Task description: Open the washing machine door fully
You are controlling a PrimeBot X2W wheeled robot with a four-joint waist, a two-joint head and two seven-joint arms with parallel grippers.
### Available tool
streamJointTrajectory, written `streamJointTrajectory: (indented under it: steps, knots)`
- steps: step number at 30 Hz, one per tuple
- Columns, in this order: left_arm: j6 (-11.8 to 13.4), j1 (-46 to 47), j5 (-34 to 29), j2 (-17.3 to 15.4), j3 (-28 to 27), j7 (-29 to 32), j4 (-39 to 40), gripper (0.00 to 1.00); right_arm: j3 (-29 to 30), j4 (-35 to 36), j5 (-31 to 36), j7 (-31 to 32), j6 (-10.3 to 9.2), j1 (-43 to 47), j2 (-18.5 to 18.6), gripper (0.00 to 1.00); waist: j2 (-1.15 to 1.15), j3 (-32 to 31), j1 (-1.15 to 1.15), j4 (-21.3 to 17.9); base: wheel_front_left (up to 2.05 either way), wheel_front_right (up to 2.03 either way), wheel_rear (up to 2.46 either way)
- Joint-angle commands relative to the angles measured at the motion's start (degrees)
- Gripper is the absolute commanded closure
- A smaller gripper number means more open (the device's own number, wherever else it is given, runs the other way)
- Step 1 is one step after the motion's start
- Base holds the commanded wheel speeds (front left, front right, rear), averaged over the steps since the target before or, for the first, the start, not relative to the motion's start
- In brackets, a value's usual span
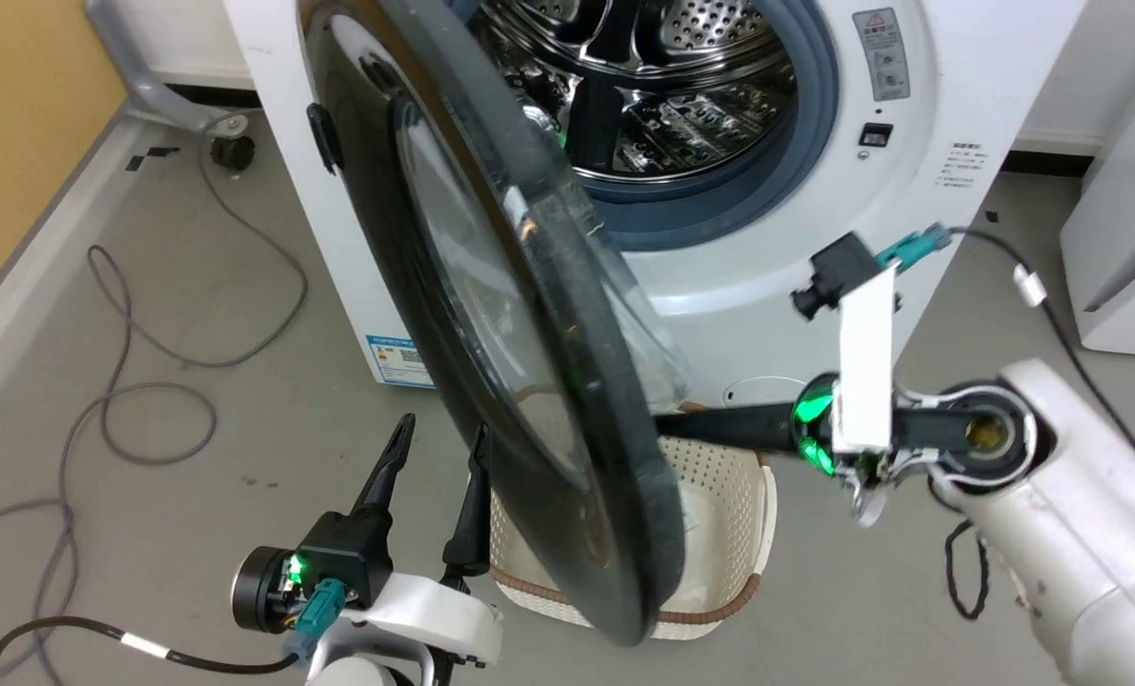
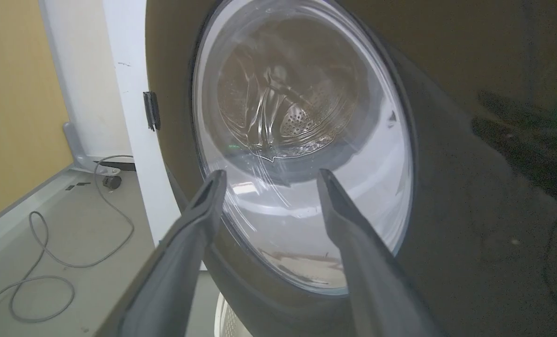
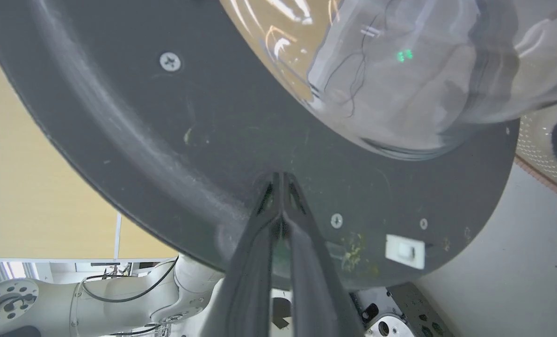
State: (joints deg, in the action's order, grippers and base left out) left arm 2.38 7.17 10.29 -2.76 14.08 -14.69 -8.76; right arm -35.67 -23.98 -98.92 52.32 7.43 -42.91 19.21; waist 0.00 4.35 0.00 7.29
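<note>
- Door (image 1: 500, 324) stands about half open, hinged at the left edge of the machine (image 1: 815, 191), free rim swung out from the machine's front
- Right gripper (image 3: 282, 178), fingers pressed together, tips seemingly touching the door's machine-side face; likely push: away from the machine
- Left gripper (image 1: 443, 427), fingers spread and empty, sits just off the door's outer face

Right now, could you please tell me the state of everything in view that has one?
washing machine door: partly open, standing out from the machine.
washing machine: drum mouth uncovered.
left tool: open, holding nothing.
right tool: shut, tips at the door's inner face.
basket: upright on the floor.
</note>
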Motion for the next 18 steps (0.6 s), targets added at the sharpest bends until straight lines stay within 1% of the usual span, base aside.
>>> streamJointTrajectory:
  steps: [1,8,11,12,13,14,15,16,18]
  knots:
    - [0.21,-0.35,0.23,-0.11,-0.08,-0.3,-0.07,0.0,-0.52,0.54,-0.42,-0.13,0.06,1.29,-0.58,1.0,0.0,-0.08,0.0,-0.28,0.0,0.0,0.0]
    - [0.14,-0.49,0.08,-0.11,-0.34,-0.3,-0.51,0.0,-2.33,1.97,-1.48,-1.62,0.06,2.88,-1.48,1.0,0.0,-0.8,0.0,-1.12,0.0,0.0,0.0]
    - [0.06,-0.68,0.11,-0.11,-0.29,-0.3,-0.84,0.0,-1.65,3.19,-1.73,-4.49,0.06,4.27,-1.74,1.0,0.0,-1.45,0.0,-1.16,0.0,0.0,0.0]
    - [0.02,-0.75,0.15,-0.11,-0.27,-0.3,-0.92,0.0,-0.69,3.76,-1.37,-6.93,0.06,4.86,-1.75,0.9,0.0,-1.6,0.0,-1.13,0.0,0.0,0.0]
    - [0.0,-0.8,0.24,-0.11,-0.23,-0.3,-0.98,0.0,0.21,4.3,-0.89,-9.37,0.06,5.56,-1.72,0.57,0.0,-1.73,0.0,-1.06,0.0,0.0,0.0]
    - [0.03,-0.82,0.39,-0.11,-0.22,-0.3,-0.96,0.0,1.22,4.92,-0.66,-11.7,0.06,6.52,-1.68,0.39,0.0,-1.83,0.0,-1.01,0.0,0.0,0.0]
    - [0.07,-0.86,0.5,-0.11,-0.2,-0.3,-0.97,0.0,2.27,5.63,-0.38,-14.02,0.06,7.63,-1.52,0.11,0.0,-1.96,0.0,-0.97,0.0,0.0,0.0]
    - [0.11,-0.93,0.61,-0.11,-0.18,-0.3,-1.02,0.0,3.2,6.4,0.04,-16.25,0.06,8.93,-1.25,0.0,0.0,-2.18,0.0,-0.94,0.0,0.0,0.0]
    - [0.17,-1.2,0.72,-0.11,-0.26,-0.3,-1.08,0.0,5.39,7.84,-0.05,-20.54,0.06,12.25,-0.96,0.0,0.0,-2.56,0.0,-1.04,0.0,0.0,0.0]
